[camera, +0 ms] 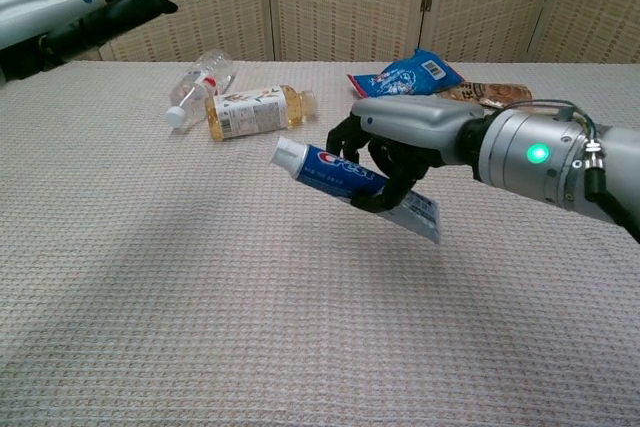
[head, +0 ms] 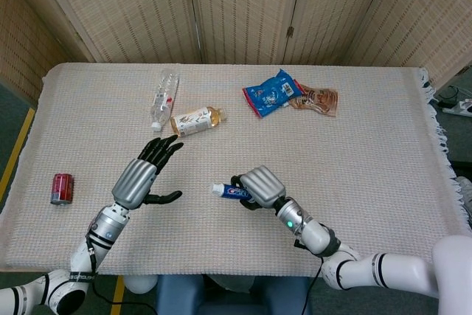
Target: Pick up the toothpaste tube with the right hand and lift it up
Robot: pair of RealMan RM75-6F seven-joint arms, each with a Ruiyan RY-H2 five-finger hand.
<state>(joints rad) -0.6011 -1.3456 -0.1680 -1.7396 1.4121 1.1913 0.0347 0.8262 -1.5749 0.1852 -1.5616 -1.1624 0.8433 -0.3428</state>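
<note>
Your right hand (camera: pixel 400 152) grips the toothpaste tube (camera: pixel 345 175) clear above the tabletop (camera: pixel 200 287); left hand (head: pixel 141 178) splayed, empty. Lower the tube to the table.

Woven folding screen (head: pixel 243 5) stood behind the table (head: pixel 369 182); beige textured cloth covered it; yellow floor stripe (head: pixel 15 156) at left.

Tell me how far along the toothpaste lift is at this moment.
Done: the right hand grips the toothpaste tube around its middle, and the chest view shows it clear of the table. In hand: the tube lies near level, cap pointing toward the open left hand, which touches nothing. Left: lowering the tube to the table.
</note>
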